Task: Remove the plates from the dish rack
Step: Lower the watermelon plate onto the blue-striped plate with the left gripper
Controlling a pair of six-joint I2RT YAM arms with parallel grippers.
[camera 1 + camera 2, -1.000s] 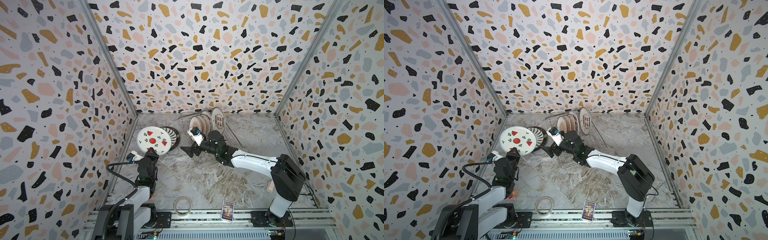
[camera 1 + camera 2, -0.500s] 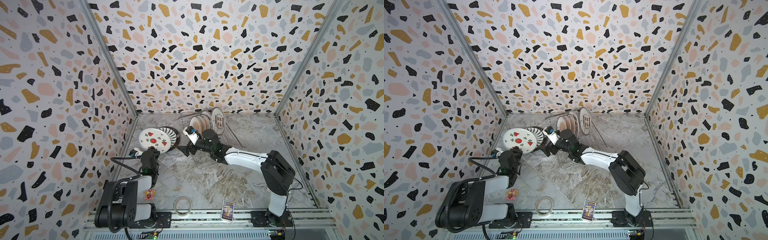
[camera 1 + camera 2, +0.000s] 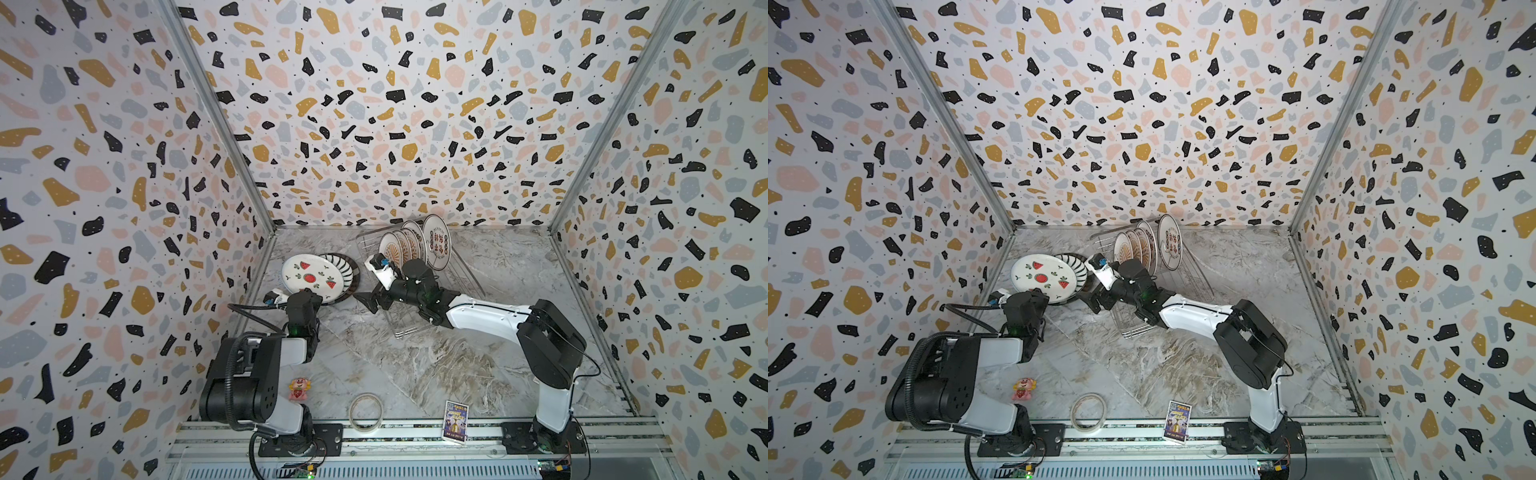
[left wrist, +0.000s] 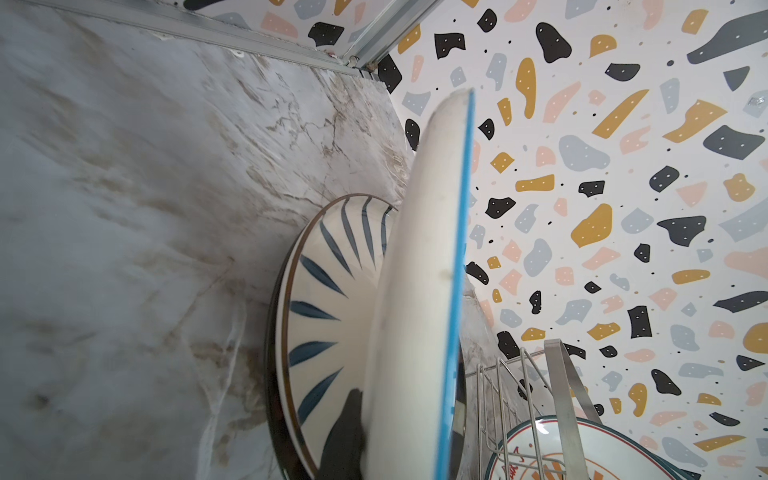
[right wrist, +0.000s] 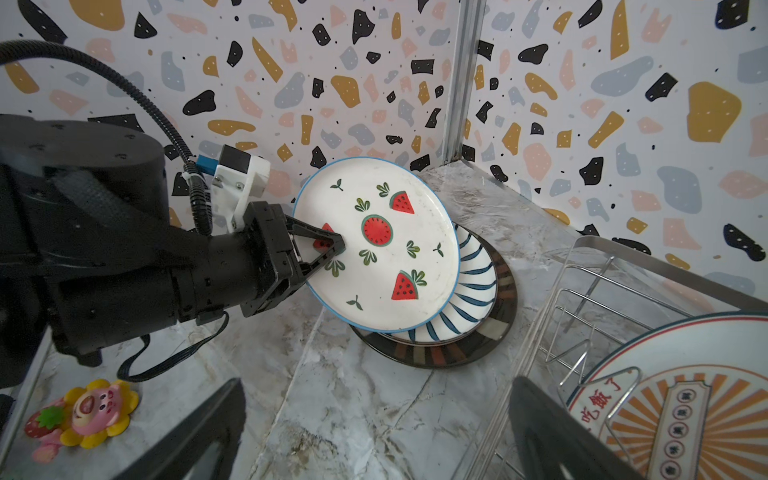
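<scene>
My left gripper (image 3: 309,294) is shut on the near rim of a white watermelon plate (image 3: 309,275). It holds the plate tilted over a blue-striped plate (image 3: 345,269) and a dark plate (image 5: 457,353) stacked at the back left. In the left wrist view the held plate (image 4: 415,291) is edge-on, with one of my fingers (image 4: 345,432) under it. The dish rack (image 3: 415,328) at the back centre holds several upright plates (image 3: 434,245), including a sunburst plate (image 5: 685,399). My right gripper (image 3: 368,300) is open and empty beside the rack's left front corner, its fingers (image 5: 199,432) over bare marble.
A pink toy (image 3: 298,388), a tape ring (image 3: 365,410) and a small card (image 3: 456,419) lie along the front edge. The left wall and the back corner post (image 5: 461,83) stand close behind the plate stack.
My right gripper has moved a little to the left, staying open. My left gripper has moved a little lower while the watermelon plate stays over the stack.
</scene>
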